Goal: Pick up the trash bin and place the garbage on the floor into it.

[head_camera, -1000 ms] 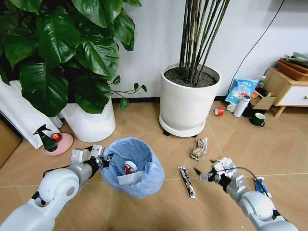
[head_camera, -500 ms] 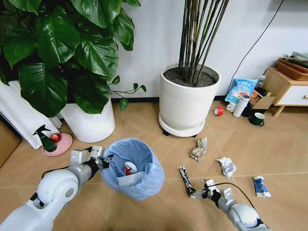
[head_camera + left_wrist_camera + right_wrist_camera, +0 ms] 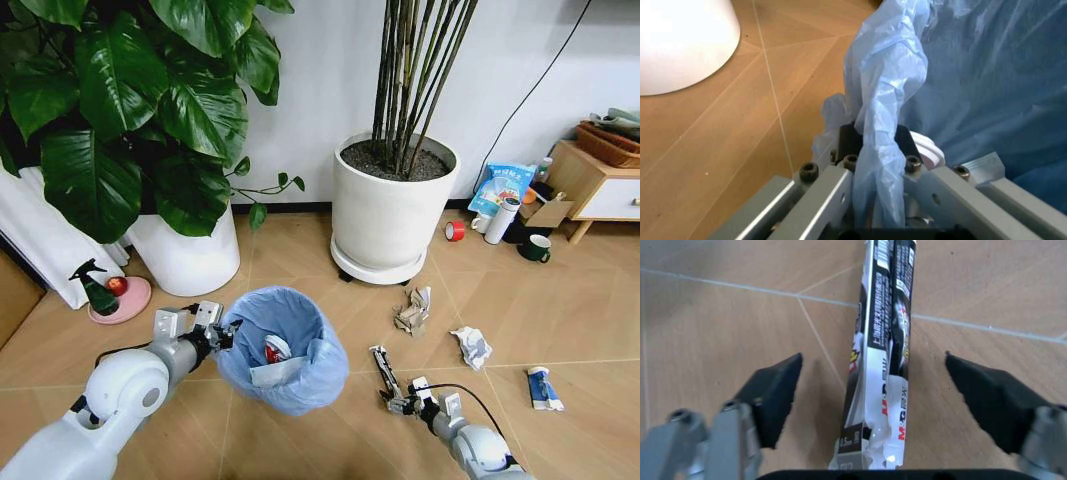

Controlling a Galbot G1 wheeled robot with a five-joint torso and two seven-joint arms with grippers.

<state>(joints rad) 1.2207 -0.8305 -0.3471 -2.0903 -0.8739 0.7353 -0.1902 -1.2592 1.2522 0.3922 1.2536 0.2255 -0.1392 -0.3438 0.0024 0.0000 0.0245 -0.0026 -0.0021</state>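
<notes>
The trash bin [image 3: 300, 375], lined with a light-blue bag, hangs tilted at lower centre, with a red can [image 3: 271, 351] and white paper inside. My left gripper [image 3: 222, 334] is shut on the bin's bagged rim [image 3: 883, 100], its fingers [image 3: 833, 185] pinching the plastic. On the floor [image 3: 560, 320] lies a striped wrapper [image 3: 383, 370]. My right gripper [image 3: 397, 403] is low at its near end. In the right wrist view it stands open [image 3: 873, 360], with the wrapper [image 3: 883, 340] between the pads, untouched. More garbage lies beyond: a crumpled paper [image 3: 412, 311], a white wad [image 3: 471, 347] and a blue-white packet [image 3: 540, 388].
Two large white plant pots [image 3: 392, 215] [image 3: 188, 255] stand at the back wall. A spray bottle [image 3: 97, 290] on a pink dish is at left. A wooden cabinet [image 3: 590, 185], a mug [image 3: 537, 248], a bottle [image 3: 501, 220] and a red tape roll [image 3: 455, 231] crowd the right corner.
My right gripper has swung left and down from in front of the white wad to the wrapper's near end. The bin has shifted slightly right with the left gripper.
</notes>
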